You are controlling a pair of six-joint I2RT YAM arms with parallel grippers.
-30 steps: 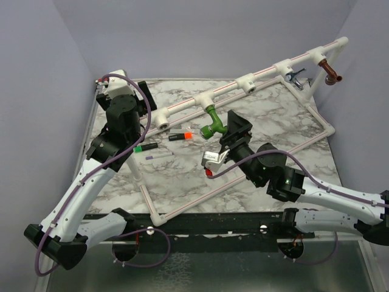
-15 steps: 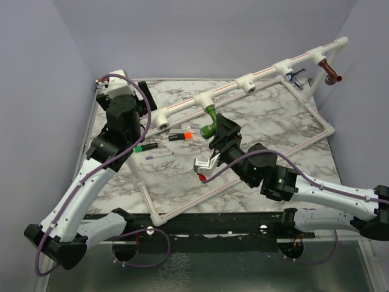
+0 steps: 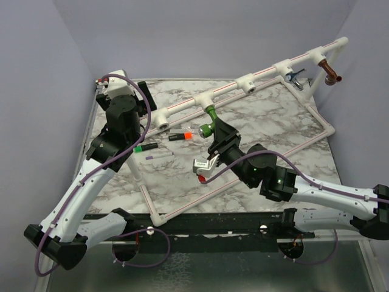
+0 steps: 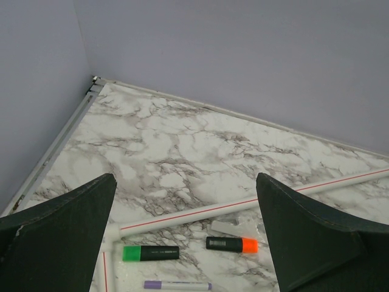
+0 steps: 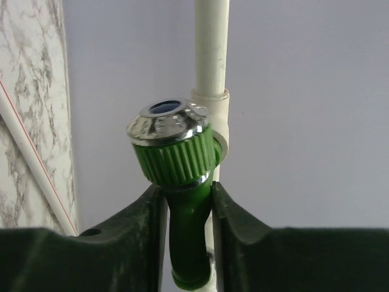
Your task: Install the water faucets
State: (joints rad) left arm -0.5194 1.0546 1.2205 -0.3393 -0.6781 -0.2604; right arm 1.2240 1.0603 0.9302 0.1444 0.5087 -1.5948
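Marble table (image 3: 285, 131) carrying white pipe frame (image 3: 182, 106). Left gripper (image 4: 185, 182) at 10 o'clock, spread wide, holding nothing. Right gripper (image 3: 214, 132) near centre, clamped on neck of green faucet (image 3: 209, 120), just under a rail tee (image 3: 205, 97). Chrome faucet (image 3: 296, 76) and copper faucet (image 3: 331, 73) at 2 o'clock on same rail. Markers (image 3: 180, 135) at 9 o'clock of green faucet.

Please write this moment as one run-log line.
right gripper: shut on green faucet at white tee | left gripper: open, empty | chrome faucet, copper faucet: on pipe rail
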